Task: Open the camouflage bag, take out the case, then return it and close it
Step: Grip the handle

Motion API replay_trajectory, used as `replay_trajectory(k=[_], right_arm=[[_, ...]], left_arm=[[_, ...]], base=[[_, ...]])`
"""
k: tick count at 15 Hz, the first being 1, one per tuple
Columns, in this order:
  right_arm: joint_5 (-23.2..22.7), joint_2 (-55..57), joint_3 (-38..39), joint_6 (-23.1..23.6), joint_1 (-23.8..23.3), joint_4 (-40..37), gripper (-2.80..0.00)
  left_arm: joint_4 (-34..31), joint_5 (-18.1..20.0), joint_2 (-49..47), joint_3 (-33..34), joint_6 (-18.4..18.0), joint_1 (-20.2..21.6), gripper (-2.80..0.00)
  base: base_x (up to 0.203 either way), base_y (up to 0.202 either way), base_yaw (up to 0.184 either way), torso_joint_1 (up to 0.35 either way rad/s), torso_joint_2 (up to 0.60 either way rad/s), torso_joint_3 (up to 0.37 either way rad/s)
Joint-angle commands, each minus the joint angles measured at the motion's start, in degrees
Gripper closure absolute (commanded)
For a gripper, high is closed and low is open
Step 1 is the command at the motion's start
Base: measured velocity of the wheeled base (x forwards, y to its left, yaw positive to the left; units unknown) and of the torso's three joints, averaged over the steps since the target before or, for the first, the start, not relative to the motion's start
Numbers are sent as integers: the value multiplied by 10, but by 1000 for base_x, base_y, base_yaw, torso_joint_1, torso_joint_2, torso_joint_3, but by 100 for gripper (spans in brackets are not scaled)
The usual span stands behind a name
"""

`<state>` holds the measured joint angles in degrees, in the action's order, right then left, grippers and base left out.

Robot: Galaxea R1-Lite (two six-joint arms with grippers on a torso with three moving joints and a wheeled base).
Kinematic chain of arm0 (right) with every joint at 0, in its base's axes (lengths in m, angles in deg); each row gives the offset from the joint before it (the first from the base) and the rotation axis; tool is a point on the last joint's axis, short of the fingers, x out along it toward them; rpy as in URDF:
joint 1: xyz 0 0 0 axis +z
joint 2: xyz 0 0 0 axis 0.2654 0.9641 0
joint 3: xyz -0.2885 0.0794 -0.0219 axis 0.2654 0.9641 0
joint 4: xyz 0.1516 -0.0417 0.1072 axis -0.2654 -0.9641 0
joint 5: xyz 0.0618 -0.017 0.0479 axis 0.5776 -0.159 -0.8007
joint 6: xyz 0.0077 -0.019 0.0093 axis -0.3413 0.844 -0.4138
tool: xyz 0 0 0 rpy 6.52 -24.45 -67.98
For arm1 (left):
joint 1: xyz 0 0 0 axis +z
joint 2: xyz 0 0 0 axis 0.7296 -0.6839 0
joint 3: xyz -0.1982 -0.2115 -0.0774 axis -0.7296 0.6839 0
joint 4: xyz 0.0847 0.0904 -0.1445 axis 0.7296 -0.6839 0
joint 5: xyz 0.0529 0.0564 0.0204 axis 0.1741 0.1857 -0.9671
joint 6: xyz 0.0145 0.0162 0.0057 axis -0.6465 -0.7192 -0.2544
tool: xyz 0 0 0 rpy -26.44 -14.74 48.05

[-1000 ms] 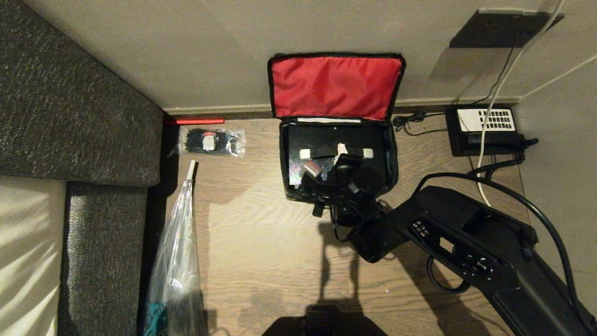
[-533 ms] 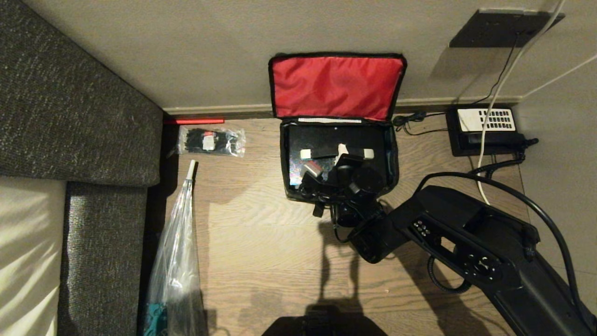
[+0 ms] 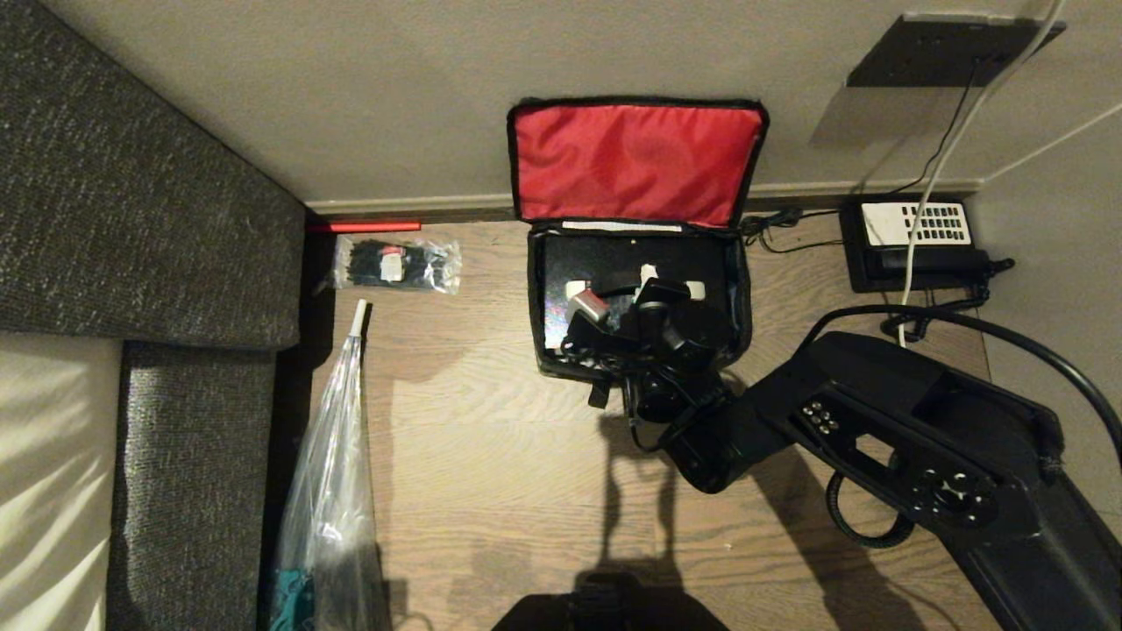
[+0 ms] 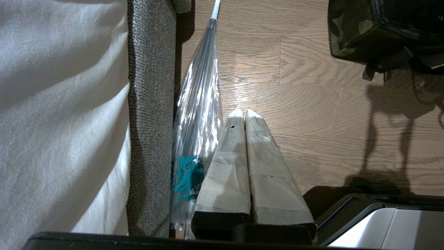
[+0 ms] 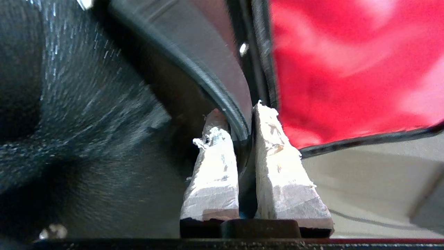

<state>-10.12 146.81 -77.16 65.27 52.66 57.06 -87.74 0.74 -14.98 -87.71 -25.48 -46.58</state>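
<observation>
Right wrist view: hand (image 5: pixel 242 139) pinching case (image 5: pixel 86 104) handle.

i see a clear packet (image 3: pixel 396 264) of black bits by the sofa (image 3: pixel 149 219), wrapped umbrella (image 3: pixel 329 473) alongside it, black phone (image 3: pixel 912 244) w/ white keypad far right by the wall.

Right arm (image 3: pixel 877 429): extended forward; right gripper (image 5: pixel 242 139) pinched nearly closed. Left gripper (image 4: pixel 244 116): parked low, fingers pressed together.
</observation>
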Motion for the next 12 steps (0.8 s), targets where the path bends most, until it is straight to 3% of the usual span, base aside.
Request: replay_trajectory(k=[1, 7, 12], right_arm=[[4, -53, 40, -3, 29, 9, 0], [26, -92, 66, 5, 103, 6, 0], [32, -88, 65, 6, 121, 7, 0]], left_arm=[[0, 0, 1, 2, 0, 0, 0], [0, 0, 1, 2, 0, 0, 0], [0, 0, 1, 2, 0, 1, 0]], base=[[0, 0, 0, 0, 0, 0], [0, 0, 0, 0, 0, 0], [0, 0, 0, 0, 0, 0]])
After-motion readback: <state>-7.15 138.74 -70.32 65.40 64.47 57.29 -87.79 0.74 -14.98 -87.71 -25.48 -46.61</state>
